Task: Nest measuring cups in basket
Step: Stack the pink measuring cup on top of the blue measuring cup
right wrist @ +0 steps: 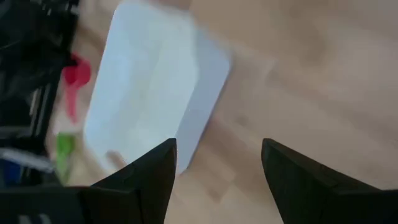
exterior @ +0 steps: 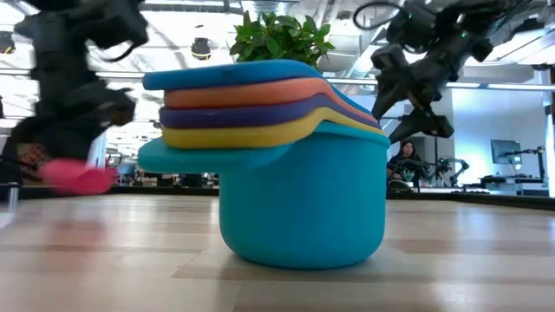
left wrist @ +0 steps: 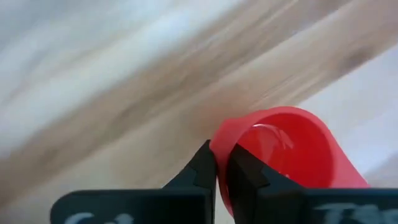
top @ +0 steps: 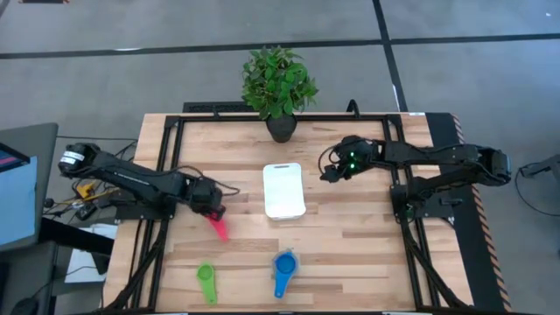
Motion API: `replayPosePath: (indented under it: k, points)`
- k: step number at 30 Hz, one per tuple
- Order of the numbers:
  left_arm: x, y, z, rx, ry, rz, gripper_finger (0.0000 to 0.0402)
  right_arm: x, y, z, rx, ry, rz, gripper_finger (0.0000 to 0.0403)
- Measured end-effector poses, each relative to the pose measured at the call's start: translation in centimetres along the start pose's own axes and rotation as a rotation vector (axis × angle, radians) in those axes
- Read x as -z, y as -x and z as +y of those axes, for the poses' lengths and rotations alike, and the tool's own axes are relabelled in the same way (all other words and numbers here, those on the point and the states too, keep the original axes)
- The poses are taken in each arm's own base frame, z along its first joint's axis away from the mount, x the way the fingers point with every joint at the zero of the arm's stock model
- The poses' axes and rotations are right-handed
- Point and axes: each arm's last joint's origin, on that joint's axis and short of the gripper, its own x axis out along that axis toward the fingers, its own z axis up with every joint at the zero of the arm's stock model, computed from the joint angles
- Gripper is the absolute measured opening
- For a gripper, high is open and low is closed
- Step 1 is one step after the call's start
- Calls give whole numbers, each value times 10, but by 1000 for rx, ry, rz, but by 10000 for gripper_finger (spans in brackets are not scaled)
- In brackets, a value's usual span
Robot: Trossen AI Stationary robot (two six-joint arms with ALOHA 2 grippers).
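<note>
My left gripper point(top: 213, 210) hovers left of the white basket point(top: 283, 190) and is shut on the pink cup point(top: 219, 229), which also shows in the low view point(exterior: 74, 176). The basket lies flat at the table's middle. My right gripper point(top: 328, 173) is open just right of the basket, touching nothing; its wrist view looks down on the basket point(right wrist: 149, 93). Near the near edge stands a nested stack point(top: 284, 265) with blue on top, sitting in the teal cup point(exterior: 303, 208). A green cup point(top: 206, 282) lies apart to its left. My left gripper point(left wrist: 217, 158) pinches the pink cup's wall at its rim point(left wrist: 222, 140), one finger point(left wrist: 247, 174) inside the bowl and the other outside. The fingers come from above, slanting down. In the low view the cup hangs below the gripper, lifted off the table.
A potted plant point(top: 278, 83) stands at the far edge behind the basket. Bare wood lies between the basket and the cups near the near edge. A person sits far behind the table in the room point(exterior: 403, 160).
</note>
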Motion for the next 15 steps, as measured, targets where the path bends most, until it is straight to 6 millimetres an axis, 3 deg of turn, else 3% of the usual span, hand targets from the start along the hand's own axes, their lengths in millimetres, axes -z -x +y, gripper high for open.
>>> replayPosePath:
  k: [7,15]
  points:
    - [-43,32,-26,107,-70,-185,3,-35,13,-31,-26,47,-47,260]
    - [-69,71,-54,150,-193,-290,2,-57,29,-58,-39,138,-102,259]
